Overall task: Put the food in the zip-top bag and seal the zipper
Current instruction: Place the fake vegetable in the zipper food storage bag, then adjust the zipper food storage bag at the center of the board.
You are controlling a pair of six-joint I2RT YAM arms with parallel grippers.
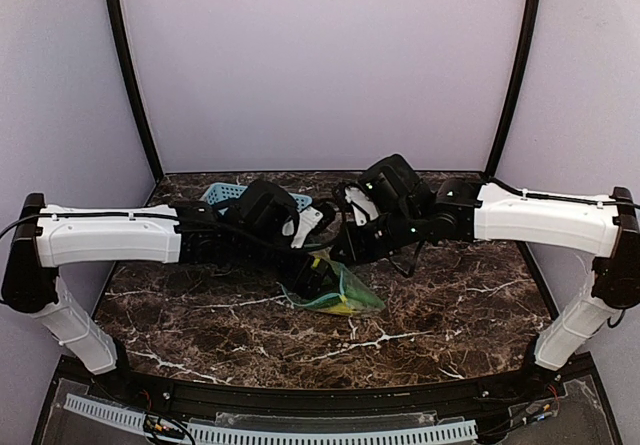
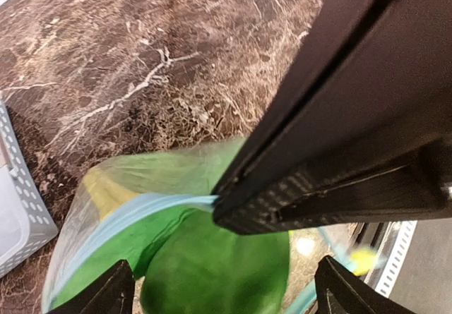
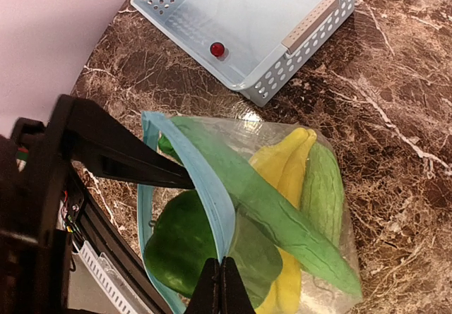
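Note:
The clear zip-top bag point(image 1: 350, 295) lies on the marble table between both arms. In the right wrist view it holds the yellow banana point(image 3: 282, 173), two long green cucumber pieces point(image 3: 325, 187) and the dark green bell pepper point(image 3: 176, 240) at its mouth. The mouth gapes, and the light-blue zipper point(image 3: 205, 180) curves up over the pepper. My right gripper point(image 3: 221, 286) is shut on that strip. My left gripper point(image 2: 229, 293) is open, its fingers point(image 3: 120, 155) either side of the mouth, above the pepper point(image 2: 219, 264). The right gripper's finger point(image 2: 339, 116) fills the left wrist view, pinching the zipper point(image 2: 134, 212).
A light-blue slotted basket point(image 3: 247, 17) stands just beyond the bag, towards the back left of the table point(image 1: 225, 195), with a small red ball point(image 3: 217, 49) in it. Its corner shows in the left wrist view point(image 2: 18, 215). Both arms crowd together over the bag.

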